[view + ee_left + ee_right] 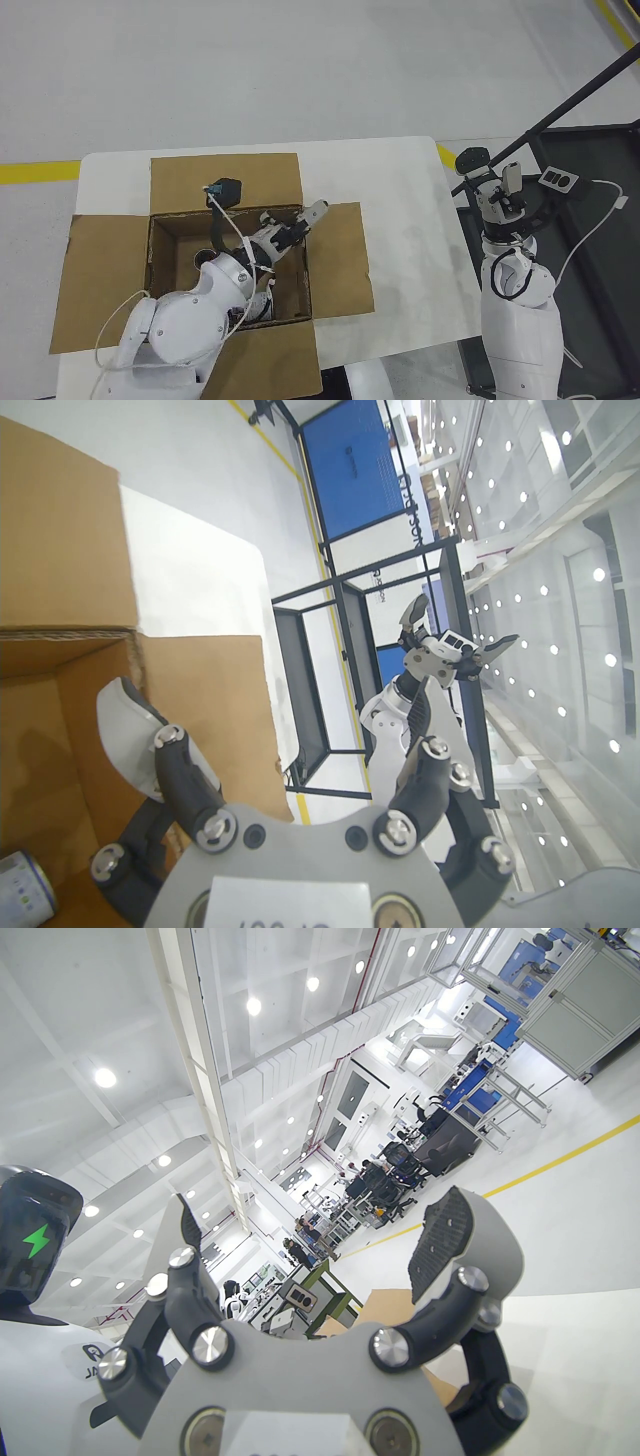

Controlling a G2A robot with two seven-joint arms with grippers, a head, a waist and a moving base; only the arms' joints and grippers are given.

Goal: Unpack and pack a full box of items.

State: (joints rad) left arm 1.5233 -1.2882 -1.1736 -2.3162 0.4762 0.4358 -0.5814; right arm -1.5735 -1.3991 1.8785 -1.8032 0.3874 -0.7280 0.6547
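Left gripper (272, 695) gapes wide; right gripper (315, 1208) (also spread) points upward.

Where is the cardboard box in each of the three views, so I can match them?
Top view: cardboard box, open, flaps spread, centre-left on the white table, left gripper over its inside.
Left wrist view: box wall and flaps beyond the fingers of the left gripper.
Right wrist view: a box flap between the fingers of the right gripper.
Shared landmark: the white table under the box.
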